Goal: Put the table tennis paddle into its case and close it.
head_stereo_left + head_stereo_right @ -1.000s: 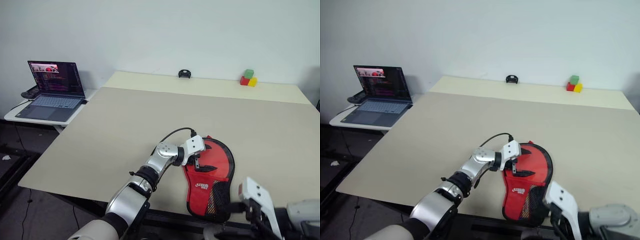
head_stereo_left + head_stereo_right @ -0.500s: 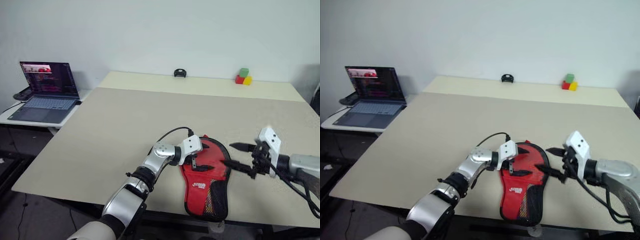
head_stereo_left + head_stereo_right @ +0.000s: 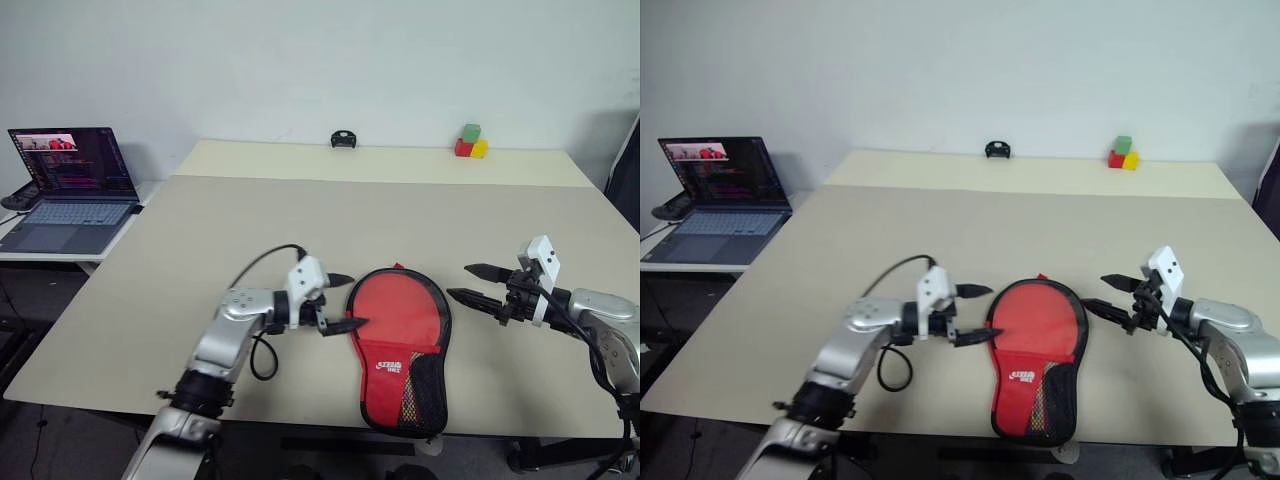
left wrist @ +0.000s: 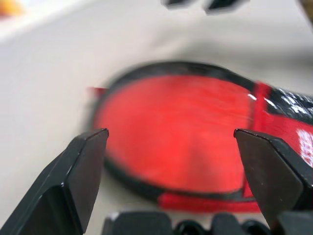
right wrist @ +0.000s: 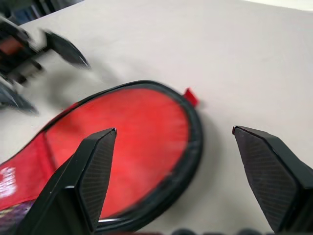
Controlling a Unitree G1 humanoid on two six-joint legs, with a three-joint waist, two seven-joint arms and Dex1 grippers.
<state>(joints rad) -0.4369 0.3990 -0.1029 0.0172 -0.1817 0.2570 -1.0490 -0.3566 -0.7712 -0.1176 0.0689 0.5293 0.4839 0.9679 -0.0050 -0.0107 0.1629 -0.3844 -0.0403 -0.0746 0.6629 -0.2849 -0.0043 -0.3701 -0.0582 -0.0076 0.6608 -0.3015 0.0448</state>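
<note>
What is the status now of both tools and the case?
Left tool open, empty, left of the case. Right tool open, empty, right of it. Case flat on table, red side up. Nothing in the way.

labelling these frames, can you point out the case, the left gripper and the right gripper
case (image 3: 398, 318): left eye view, on its round red face.
left gripper (image 3: 346, 302): left eye view, midway between its two open black fingertips.
right gripper (image 3: 463, 282): left eye view, midway between its two open black fingertips.
</note>
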